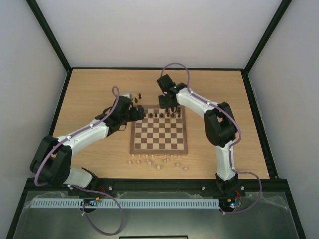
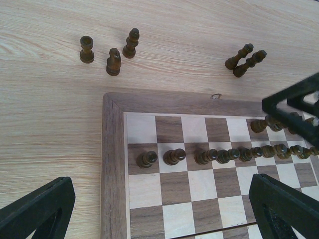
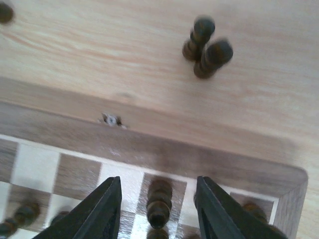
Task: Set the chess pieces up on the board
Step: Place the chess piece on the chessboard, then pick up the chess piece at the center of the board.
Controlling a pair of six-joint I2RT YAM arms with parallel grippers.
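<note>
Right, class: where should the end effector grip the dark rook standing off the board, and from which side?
Take the rook by its head, from above, probably: it stands upright, and the knight close beside it crowds a sideways approach.

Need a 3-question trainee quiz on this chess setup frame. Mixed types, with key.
1. True or false: the left gripper holds a chess piece.
2. In the left wrist view, how many dark pieces sit on the bare table, off the board?
3. Relative to the board, the pale pieces lie: A on it; B on the table off its near edge; C beyond its far edge.
Key: 1 false; 2 five; 3 B.
</note>
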